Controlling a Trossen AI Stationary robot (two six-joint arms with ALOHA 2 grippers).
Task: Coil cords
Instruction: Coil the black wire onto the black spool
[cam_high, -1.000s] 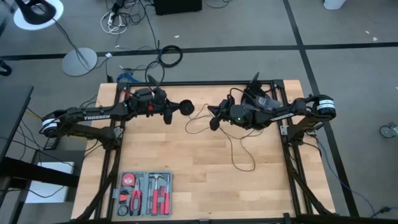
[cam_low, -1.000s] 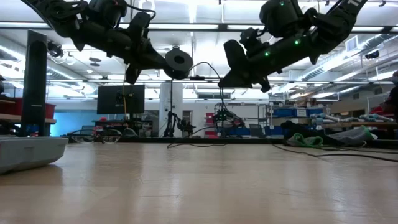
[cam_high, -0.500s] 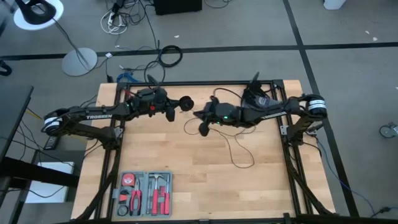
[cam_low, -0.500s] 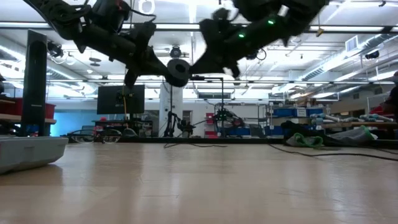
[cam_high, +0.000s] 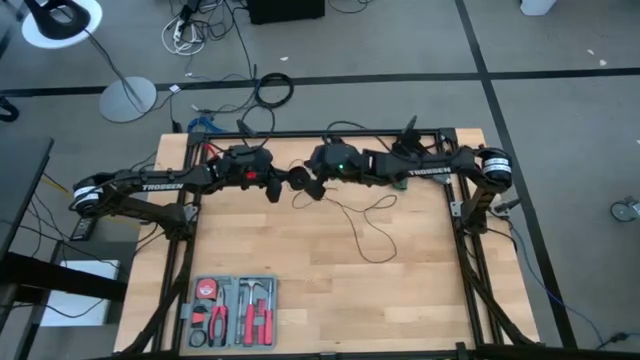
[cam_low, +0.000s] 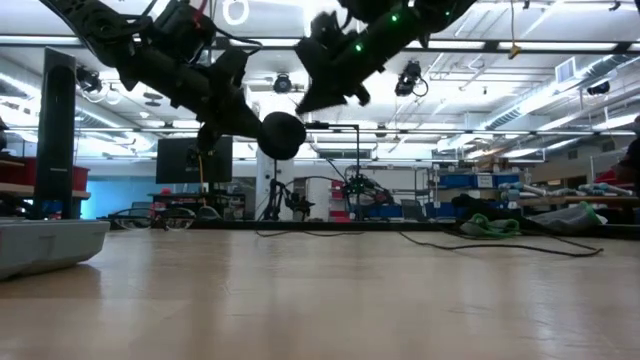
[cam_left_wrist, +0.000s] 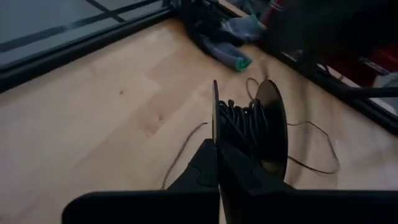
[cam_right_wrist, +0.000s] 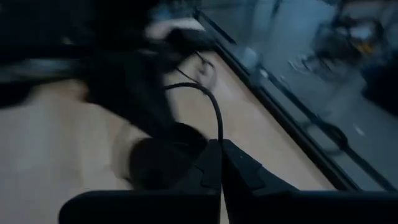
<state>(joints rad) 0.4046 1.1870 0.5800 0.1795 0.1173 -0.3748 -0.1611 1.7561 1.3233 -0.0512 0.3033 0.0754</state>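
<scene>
The cord is thin and black. Part of it is wound on a small round black puck (cam_left_wrist: 255, 130) shaped like a spool with two disc sides, held above the table's far middle. My left gripper (cam_left_wrist: 217, 163) is shut on the puck (cam_high: 298, 178). My right gripper (cam_high: 316, 188), just right of the puck, is shut on the cord (cam_right_wrist: 214, 112). The cord's loose rest (cam_high: 362, 228) lies in slack curves on the wooden table (cam_high: 300, 280). My left gripper pinches the rim of one thin disc side (cam_left_wrist: 215, 127) of the puck between its two fingers, coming from the table's left and slanting down. The puck stands on edge, lifted clear of the table. My right gripper pinches a single strand of the cord (cam_right_wrist: 219, 134) between its shut fingers, coming from the table's right. The strand arcs slack from the fingers toward the puck (cam_right_wrist: 163, 163).
A grey tool tray (cam_high: 232, 311) with red-handled tools sits at the near left. A dark bundle with a green piece (cam_left_wrist: 227, 50) lies at the far right by the frame rail. Bare wood lies in the middle and near right.
My right gripper has risen and gone toward the table's left and far edge, up beside the puck, rolling as it went. The loose cord on the table has been dragged leftward after it. My left gripper has lowered the puck a little.
</scene>
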